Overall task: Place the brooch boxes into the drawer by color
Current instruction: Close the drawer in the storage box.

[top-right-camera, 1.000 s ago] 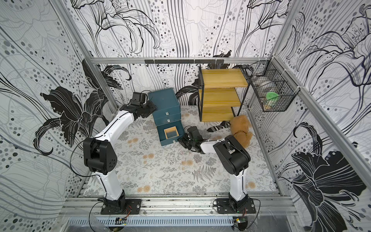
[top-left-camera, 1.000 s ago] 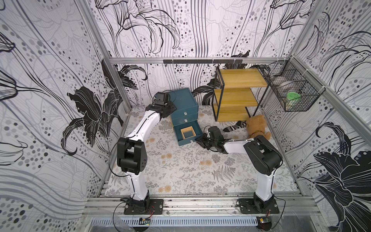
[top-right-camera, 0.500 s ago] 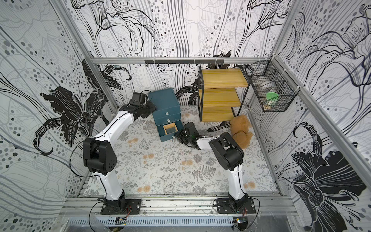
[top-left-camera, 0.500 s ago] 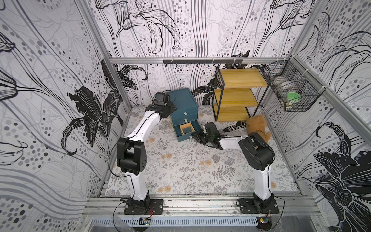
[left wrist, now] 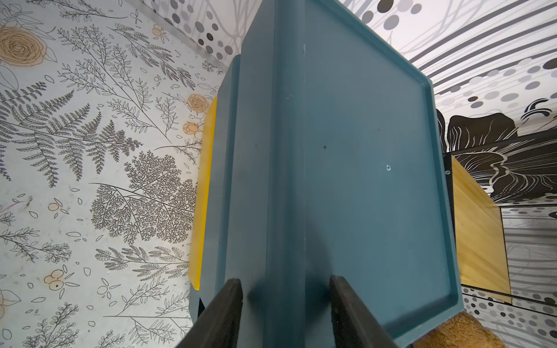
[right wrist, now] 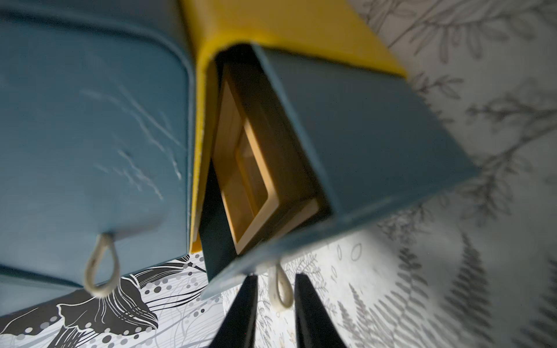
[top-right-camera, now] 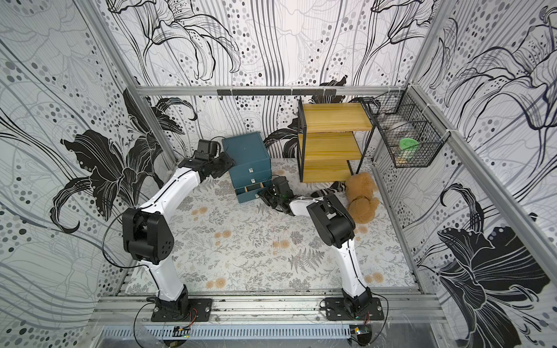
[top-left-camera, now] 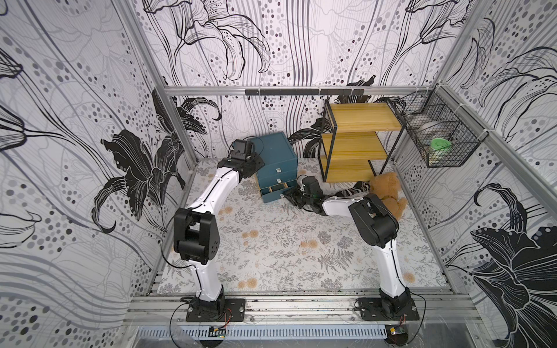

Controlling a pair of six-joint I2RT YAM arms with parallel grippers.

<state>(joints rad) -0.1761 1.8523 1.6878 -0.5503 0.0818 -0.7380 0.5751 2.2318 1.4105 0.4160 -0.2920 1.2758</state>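
Teal-blue boxy three-drawer chest (top-left-camera: 275, 153): the left gripper's (left wrist: 286, 283) fingers straddle one of its edges; whether they pinch it cannot be told. The bottom teal drawer (top-left-camera: 272, 196) stands slightly out, front facing the right gripper (right wrist: 275, 280). A yellow-tan frame-like brooch box (right wrist: 256, 192) lies flat inside, just beyond those fingertips; long axis indeterminate. The pale loop pull (right wrist: 280, 290) hangs between the narrowly parted right fingers, ungripped.
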